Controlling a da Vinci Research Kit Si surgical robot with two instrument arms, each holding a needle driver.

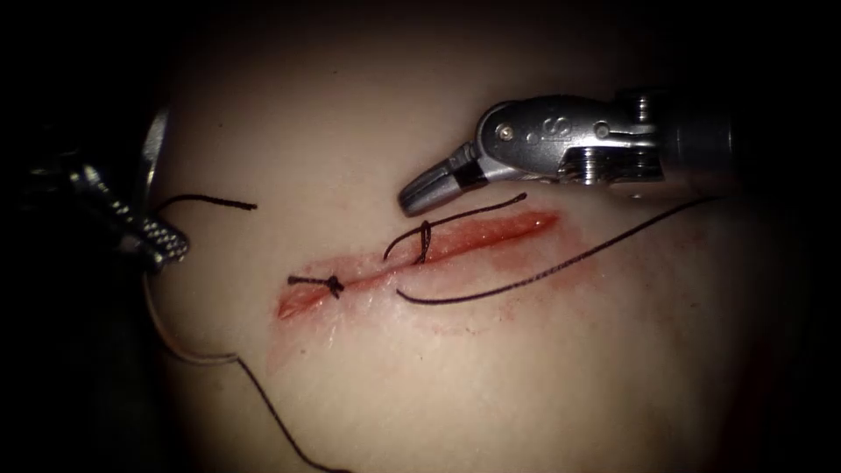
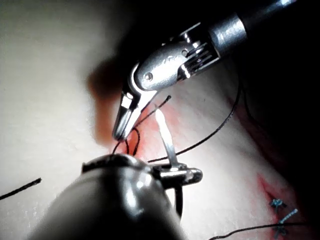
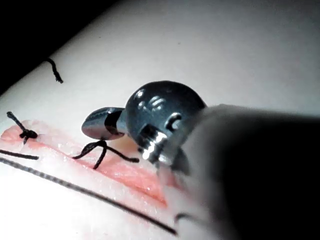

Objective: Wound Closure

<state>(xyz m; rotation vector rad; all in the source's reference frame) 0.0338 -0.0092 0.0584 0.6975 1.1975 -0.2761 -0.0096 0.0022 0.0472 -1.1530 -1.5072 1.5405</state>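
The left claw sits at the tissue's left edge, well left of the cut, clamped on the needle. It grips the needle near mid-curve. The needle is out of the tissue; its tip stands free in the left wrist view, pointing toward the right claw.

The right claw hovers just above the cut's upper side, jaws together and holding nothing, its tip close to a loose stitch that crosses the cut. A finished knot lies further left on the cut.

Thread runs along the lower right of the cut and off to the right. Another strand trails from the left claw's side down to the lower edge. A short end lies beside the left claw. Red fluid stains the cut's margins.

Bare tissue lies open above and below the cut.
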